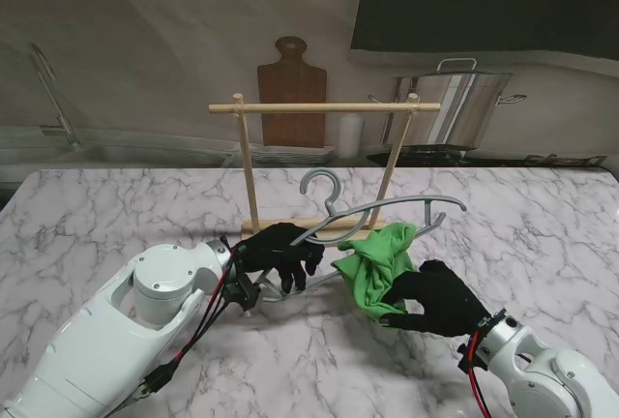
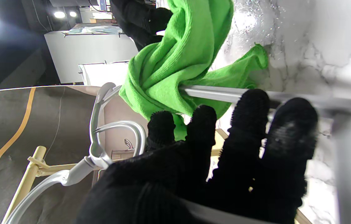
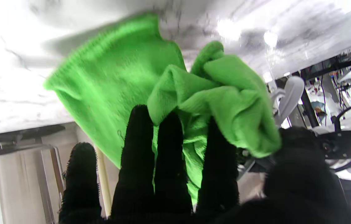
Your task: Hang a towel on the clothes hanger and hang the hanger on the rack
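A grey clothes hanger (image 1: 382, 213) is held off the table by my left hand (image 1: 280, 252), whose black-gloved fingers (image 2: 250, 124) wrap its lower bar (image 2: 212, 93). A bunched green towel (image 1: 380, 265) drapes over that bar near the middle. My right hand (image 1: 437, 297) pinches the towel's near lower corner between thumb and fingers (image 3: 169, 149). In the right wrist view the towel (image 3: 150, 87) fills the centre. The wooden rack (image 1: 324, 162) stands just behind the hanger, its top rail bare.
A wooden cutting board (image 1: 291, 89), a steel pot (image 1: 464, 104) and a white roll (image 1: 350, 134) stand behind the marble table (image 1: 116, 215). The rack's base rail (image 1: 290, 226) lies close behind my left hand.
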Action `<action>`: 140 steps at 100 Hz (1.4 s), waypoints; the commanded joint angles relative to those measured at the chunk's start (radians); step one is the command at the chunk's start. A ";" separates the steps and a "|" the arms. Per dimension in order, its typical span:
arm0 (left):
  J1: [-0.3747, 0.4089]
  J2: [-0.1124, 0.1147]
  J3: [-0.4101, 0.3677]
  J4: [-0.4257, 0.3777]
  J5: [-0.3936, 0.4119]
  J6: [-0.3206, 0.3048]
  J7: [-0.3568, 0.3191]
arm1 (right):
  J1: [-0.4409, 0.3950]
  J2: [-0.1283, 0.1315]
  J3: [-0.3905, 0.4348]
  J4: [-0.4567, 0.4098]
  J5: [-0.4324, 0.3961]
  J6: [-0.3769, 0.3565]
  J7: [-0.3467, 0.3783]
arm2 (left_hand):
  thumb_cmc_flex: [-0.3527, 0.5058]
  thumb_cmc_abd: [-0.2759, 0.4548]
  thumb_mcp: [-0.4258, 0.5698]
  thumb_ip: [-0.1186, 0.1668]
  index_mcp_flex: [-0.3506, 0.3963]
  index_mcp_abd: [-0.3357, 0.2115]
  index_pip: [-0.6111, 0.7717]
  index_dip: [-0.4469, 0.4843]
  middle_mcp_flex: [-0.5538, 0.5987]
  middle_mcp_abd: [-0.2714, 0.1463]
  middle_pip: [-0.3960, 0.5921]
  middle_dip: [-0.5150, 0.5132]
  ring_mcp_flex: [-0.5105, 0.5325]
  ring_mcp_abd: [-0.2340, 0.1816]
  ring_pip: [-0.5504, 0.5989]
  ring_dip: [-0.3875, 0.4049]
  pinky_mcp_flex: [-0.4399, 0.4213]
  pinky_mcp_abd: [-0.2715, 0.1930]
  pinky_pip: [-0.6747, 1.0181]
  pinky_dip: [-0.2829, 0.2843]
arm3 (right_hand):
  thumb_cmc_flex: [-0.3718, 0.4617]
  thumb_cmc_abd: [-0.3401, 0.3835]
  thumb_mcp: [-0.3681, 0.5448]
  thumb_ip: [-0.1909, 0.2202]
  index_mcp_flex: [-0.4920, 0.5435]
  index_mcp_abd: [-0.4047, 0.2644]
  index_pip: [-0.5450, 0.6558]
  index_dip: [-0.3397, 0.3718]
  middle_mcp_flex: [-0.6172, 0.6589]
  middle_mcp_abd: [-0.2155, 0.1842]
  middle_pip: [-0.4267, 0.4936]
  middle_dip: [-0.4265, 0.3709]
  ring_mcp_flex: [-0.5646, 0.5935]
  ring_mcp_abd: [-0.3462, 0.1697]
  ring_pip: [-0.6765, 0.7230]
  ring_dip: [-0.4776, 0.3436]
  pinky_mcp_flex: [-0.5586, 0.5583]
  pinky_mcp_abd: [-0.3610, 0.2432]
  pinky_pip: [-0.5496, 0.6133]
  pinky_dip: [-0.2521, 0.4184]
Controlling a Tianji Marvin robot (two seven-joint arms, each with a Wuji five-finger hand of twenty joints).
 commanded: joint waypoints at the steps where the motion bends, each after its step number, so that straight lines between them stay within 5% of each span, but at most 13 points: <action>1: 0.001 -0.003 0.001 -0.003 -0.005 -0.001 -0.012 | -0.021 0.011 0.014 -0.020 -0.001 0.014 0.005 | 0.081 0.066 0.076 0.000 0.014 0.010 0.006 0.015 0.036 -0.009 0.029 0.011 0.014 0.069 0.011 0.009 0.017 -0.032 0.069 -0.003 | -0.112 -0.038 0.109 -0.017 -0.066 -0.100 -0.061 0.000 -0.078 -0.016 -0.054 -0.019 -0.063 -0.012 -0.046 -0.027 -0.036 0.023 -0.035 0.017; 11: -0.001 -0.002 0.000 -0.004 -0.002 0.004 -0.015 | -0.038 0.014 0.030 -0.046 0.001 0.045 0.039 | 0.081 0.067 0.076 0.000 0.013 0.010 0.007 0.016 0.036 -0.010 0.029 0.011 0.013 0.068 0.011 0.009 0.016 -0.031 0.069 -0.003 | -0.196 -0.095 0.186 -0.032 -0.176 -0.130 -0.148 -0.086 -0.152 -0.008 -0.076 -0.034 -0.110 0.017 -0.112 -0.067 -0.030 0.067 -0.058 0.009; 30: 0.002 -0.001 -0.007 -0.009 0.001 0.006 -0.016 | -0.053 0.013 0.038 -0.064 0.003 0.101 0.057 | 0.081 0.067 0.076 0.000 0.013 0.009 0.008 0.016 0.037 -0.011 0.030 0.011 0.013 0.068 0.011 0.009 0.016 -0.032 0.070 -0.003 | -0.422 -0.172 0.326 -0.058 -0.314 0.188 -0.254 -0.208 -0.191 0.029 -0.099 -0.071 -0.137 0.040 -0.168 -0.101 -0.031 0.096 -0.047 -0.020; 55: 0.008 -0.001 -0.020 -0.013 0.007 0.002 -0.009 | -0.082 0.014 0.063 -0.101 -0.010 0.161 0.091 | 0.081 0.067 0.076 0.001 0.014 0.010 0.008 0.016 0.036 -0.010 0.030 0.011 0.013 0.069 0.011 0.010 0.016 -0.031 0.071 -0.003 | -0.526 -0.162 0.373 -0.082 -0.269 0.267 -0.267 -0.255 -0.187 0.062 -0.145 -0.126 -0.148 0.046 -0.187 -0.114 -0.031 0.097 -0.016 -0.039; 70: 0.016 0.004 -0.037 -0.025 0.023 -0.001 -0.011 | -0.106 0.017 0.092 -0.130 -0.030 0.207 0.131 | 0.081 0.068 0.075 0.001 0.014 0.008 0.009 0.016 0.036 -0.011 0.030 0.011 0.011 0.068 0.011 0.010 0.015 -0.031 0.072 -0.003 | -0.501 -0.086 0.321 -0.078 -0.214 0.275 -0.257 -0.271 -0.181 0.071 -0.194 -0.179 -0.169 0.049 -0.207 -0.129 -0.049 0.067 -0.007 -0.052; 88: 0.032 0.020 -0.053 -0.050 0.067 -0.017 -0.039 | -0.124 0.009 0.114 -0.134 -0.094 0.257 0.064 | 0.081 0.068 0.074 0.001 0.017 0.005 0.009 0.015 0.038 -0.012 0.029 0.011 0.010 0.068 0.011 0.010 0.014 -0.031 0.072 -0.002 | -0.419 -0.036 0.244 -0.064 -0.096 0.285 -0.217 -0.265 -0.126 0.078 -0.186 -0.188 -0.141 0.057 -0.197 -0.128 -0.032 0.049 0.014 -0.049; 119: 0.047 0.059 -0.074 -0.081 0.137 -0.037 -0.146 | -0.177 -0.024 0.176 -0.163 -0.158 0.273 -0.216 | 0.081 0.068 0.073 0.002 0.020 0.004 0.010 0.016 0.042 -0.013 0.029 0.011 0.014 0.065 0.012 0.010 0.014 -0.034 0.074 0.000 | -0.272 -0.063 0.199 -0.039 0.060 0.246 -0.109 -0.199 0.035 0.055 -0.077 -0.121 -0.005 0.057 -0.110 -0.090 0.055 0.030 0.126 -0.005; 132: 0.048 0.075 -0.076 -0.095 0.181 -0.051 -0.185 | -0.182 -0.041 0.183 -0.165 -0.163 0.288 -0.352 | 0.081 0.068 0.072 0.003 0.021 0.003 0.010 0.017 0.042 -0.015 0.029 0.011 0.014 0.063 0.012 0.010 0.014 -0.035 0.075 0.000 | -0.197 -0.092 0.190 -0.028 0.174 0.232 0.012 -0.115 0.151 0.045 0.011 -0.043 0.099 0.065 -0.017 -0.037 0.110 0.027 0.203 0.022; 140: 0.052 0.080 -0.080 -0.104 0.193 -0.060 -0.199 | -0.182 -0.049 0.192 -0.176 -0.147 0.277 -0.384 | 0.081 0.069 0.071 0.003 0.021 0.002 0.010 0.017 0.042 -0.016 0.028 0.010 0.013 0.062 0.011 0.010 0.014 -0.035 0.075 0.000 | -0.175 -0.115 0.189 -0.024 0.179 0.225 0.045 -0.067 0.117 0.043 0.024 -0.010 0.076 0.058 -0.012 -0.029 0.113 0.011 0.229 0.034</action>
